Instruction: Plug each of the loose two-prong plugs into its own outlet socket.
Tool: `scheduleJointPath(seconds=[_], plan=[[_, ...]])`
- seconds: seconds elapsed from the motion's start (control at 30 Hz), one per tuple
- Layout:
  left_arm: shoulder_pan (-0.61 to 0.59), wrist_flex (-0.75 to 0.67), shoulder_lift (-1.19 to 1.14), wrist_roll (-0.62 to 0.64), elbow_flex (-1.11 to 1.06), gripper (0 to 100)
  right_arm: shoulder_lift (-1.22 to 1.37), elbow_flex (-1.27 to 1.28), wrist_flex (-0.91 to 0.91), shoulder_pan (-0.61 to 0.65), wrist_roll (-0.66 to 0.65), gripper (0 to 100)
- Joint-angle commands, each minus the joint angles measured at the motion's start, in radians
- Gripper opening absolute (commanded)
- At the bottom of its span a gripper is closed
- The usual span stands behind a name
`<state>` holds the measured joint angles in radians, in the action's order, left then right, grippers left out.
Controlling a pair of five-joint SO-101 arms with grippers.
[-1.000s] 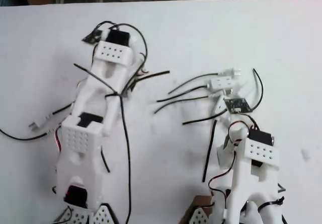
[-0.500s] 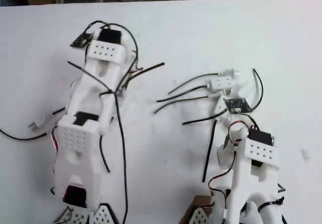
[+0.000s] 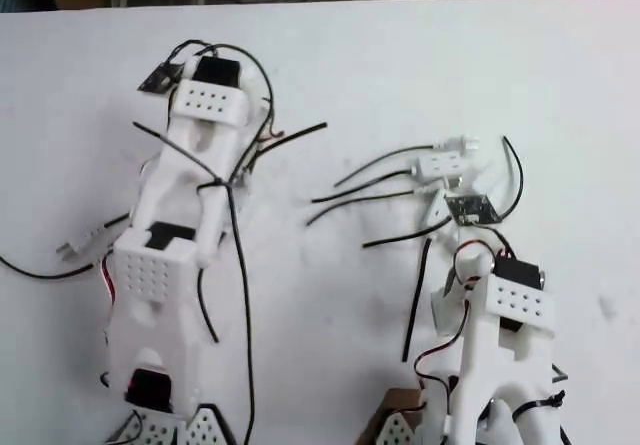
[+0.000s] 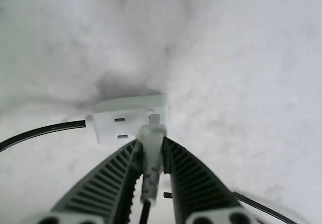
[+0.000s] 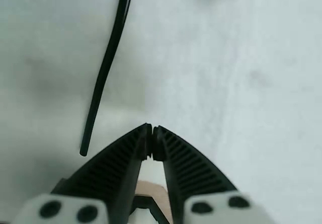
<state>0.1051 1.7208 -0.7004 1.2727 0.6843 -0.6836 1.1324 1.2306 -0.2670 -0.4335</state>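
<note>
**Left claw** (image 4: 151, 143): It is found clamped on a white plug (image 4: 151, 151), which is pinched between the two ribbed fingers (image 4: 193, 183). The plug's long axis is set in line with the claw. Its front end is pointed away from the wrist, toward a socket block (image 4: 123, 121). A black cord (image 4: 146, 211) is seen leaving the plug's rear end between the fingers.

**Socket block:** It is laid flat on the tabletop (image 4: 251, 83) just ahead of the fingertips, with its long axis set across that of the plug. Two slots are noted on its visible face, and a black lead (image 4: 40, 131) is run off from one end. The plug's tip is seen against the other end of the block. Whether the prongs are seated cannot be told.

**Right claw** (image 5: 151, 132): The fingers are pressed together with nothing between them, over bare tabletop. A loose black wire (image 5: 108, 68) is laid on the tabletop beside and ahead of the claw, apart from its tips.

**High view:** The left arm (image 3: 185, 195) is stretched out over the left half of the tabletop, and the right arm (image 3: 500, 315) is placed at the near right. A white connector block (image 3: 443, 165) is noted ahead of the right arm, with black leads fanned toward the middle. A second white plug (image 3: 82, 240) is laid on the outer side of the left arm, close beside it.
</note>
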Motion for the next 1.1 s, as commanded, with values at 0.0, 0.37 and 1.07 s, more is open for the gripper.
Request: scheduleJointPath(seconds=[0.0,0.37,1.07], plan=[[-0.008,-0.015,-0.048,0.008,0.043,2,-0.015,-0.002,-0.005,-0.007,-0.011,1.9],[0.062,0.041,-0.099,0.003,0.104,2,-0.015,-0.002,-0.005,-0.007,-0.011,1.9],[0.008,0.043,-0.173,-0.192,0.066,2,-0.015,-0.002,-0.005,-0.007,-0.011,2.0]])
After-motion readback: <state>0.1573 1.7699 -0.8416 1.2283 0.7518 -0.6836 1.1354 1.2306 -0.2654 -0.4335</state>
